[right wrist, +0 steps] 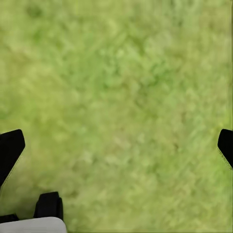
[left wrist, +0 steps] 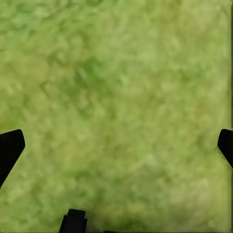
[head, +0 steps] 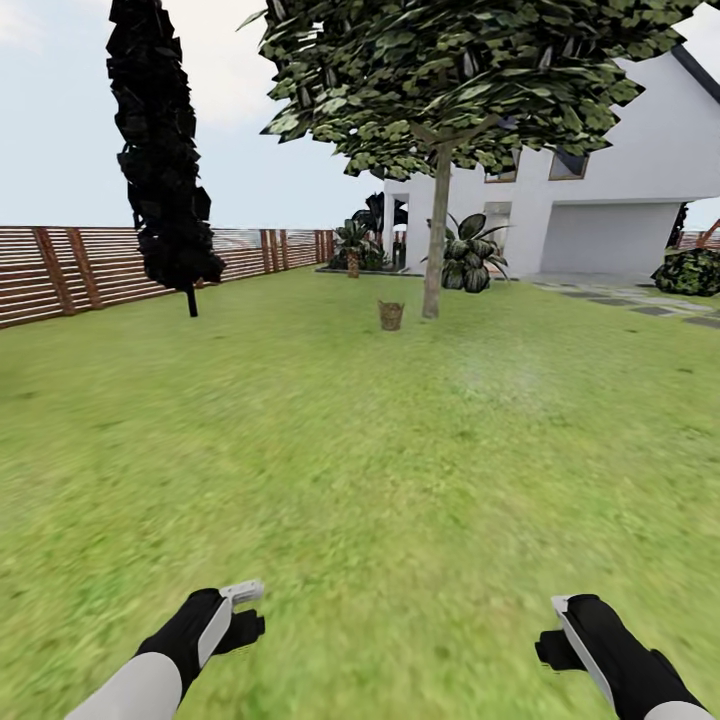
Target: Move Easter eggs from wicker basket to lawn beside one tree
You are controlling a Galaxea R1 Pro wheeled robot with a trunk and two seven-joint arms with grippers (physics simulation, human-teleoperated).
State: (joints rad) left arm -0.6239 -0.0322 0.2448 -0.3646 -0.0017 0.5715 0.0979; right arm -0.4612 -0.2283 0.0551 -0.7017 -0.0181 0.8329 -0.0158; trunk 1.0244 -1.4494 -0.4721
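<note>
Both grippers, left (head: 243,610) and right (head: 553,625), hang spread and empty; I'd drive straight across the lawn (head: 330,460) to the wicker basket (head: 391,315) beside the tree (head: 433,250).

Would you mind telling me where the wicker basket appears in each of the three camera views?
Head view: the wicker basket stands far off on the lawn, just left of the tree trunk.
Left wrist view: not in it; grass between spread fingertips.
Right wrist view: not in it; the same.
Shared landmark: the lawn.
</note>
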